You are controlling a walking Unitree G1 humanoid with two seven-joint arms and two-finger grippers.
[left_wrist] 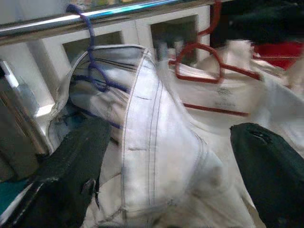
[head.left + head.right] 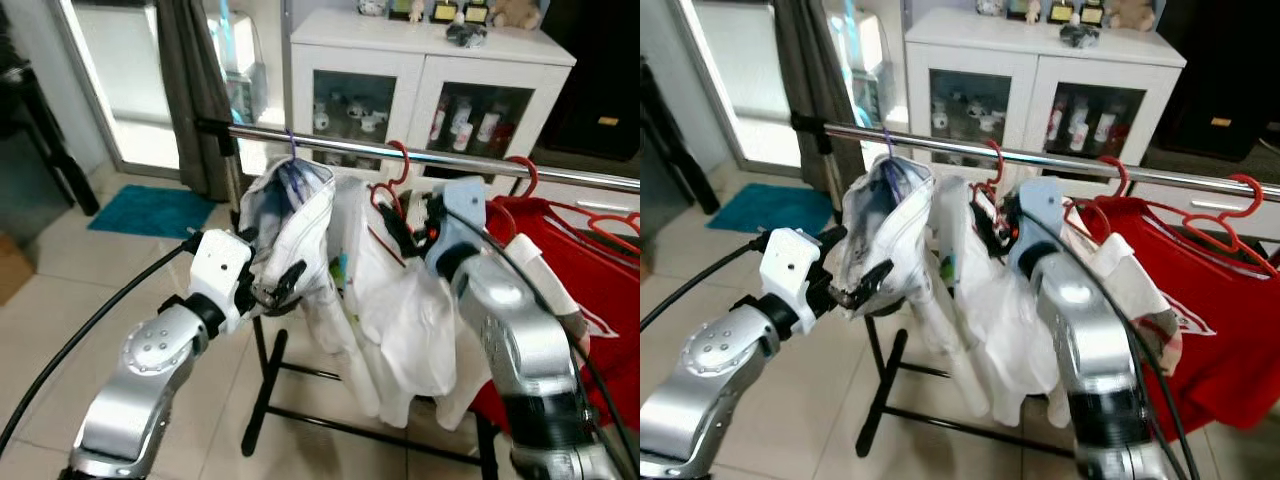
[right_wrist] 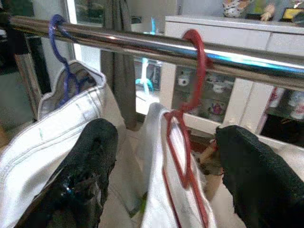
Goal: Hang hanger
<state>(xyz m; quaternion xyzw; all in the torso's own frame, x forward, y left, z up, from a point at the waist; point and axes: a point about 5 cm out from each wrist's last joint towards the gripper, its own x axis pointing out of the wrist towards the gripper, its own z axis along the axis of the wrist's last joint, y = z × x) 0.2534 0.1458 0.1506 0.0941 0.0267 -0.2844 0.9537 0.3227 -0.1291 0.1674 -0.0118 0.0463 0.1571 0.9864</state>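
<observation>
A chrome rail (image 2: 450,160) crosses the view. A purple hanger (image 2: 291,150) hangs on it and carries a white garment (image 2: 300,215). Beside it, a red hanger (image 3: 178,137) with a white T-shirt (image 2: 400,320) is hooked over the rail. My left gripper (image 2: 270,280) is open at the upper part of the white garment, whose cloth lies between the spread fingers (image 1: 71,171). My right gripper (image 2: 405,225) is open just below the rail. Its two fingers (image 3: 90,166) stand wide apart on either side of the red hanger's neck.
More red hangers (image 2: 520,175) with a red garment (image 2: 590,270) fill the rail's right end. The rack's black legs (image 2: 265,385) stand on the tiled floor. A white glass-door cabinet (image 2: 420,70) stands behind, with a dark curtain (image 2: 195,90) and a teal mat (image 2: 150,210) at left.
</observation>
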